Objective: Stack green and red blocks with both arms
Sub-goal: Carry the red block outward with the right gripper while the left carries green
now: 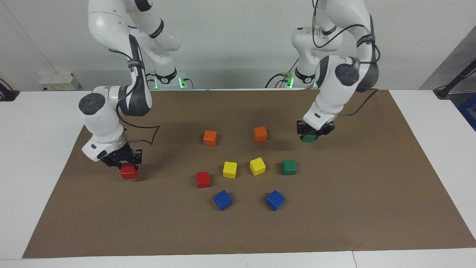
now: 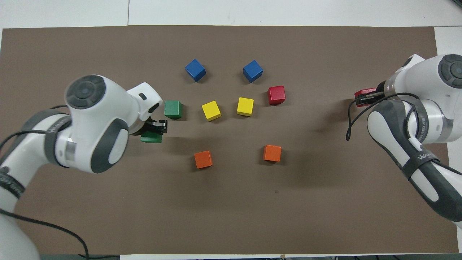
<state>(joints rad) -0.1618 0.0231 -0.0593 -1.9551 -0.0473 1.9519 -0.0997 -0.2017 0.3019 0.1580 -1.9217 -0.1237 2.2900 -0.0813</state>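
My left gripper (image 1: 310, 134) is shut on a dark green block (image 1: 309, 138), low over the brown mat toward the left arm's end; it also shows in the overhead view (image 2: 151, 137). The other green block (image 1: 289, 167) (image 2: 173, 109) lies free on the mat close by. My right gripper (image 1: 125, 163) is shut on a bright red block (image 1: 129, 171) (image 2: 364, 95), low over the mat at the right arm's end. The other red block (image 1: 203, 179) (image 2: 276, 95) lies free beside the yellow cubes. The held blocks do not touch the mat.
Two orange cubes (image 1: 210, 137) (image 1: 260, 133) lie nearest the robots. Two yellow cubes (image 1: 230, 169) (image 1: 257, 166) lie between the free red and green blocks. Two blue cubes (image 1: 222, 200) (image 1: 275, 200) lie farthest out. The brown mat (image 1: 372, 208) covers the white table.
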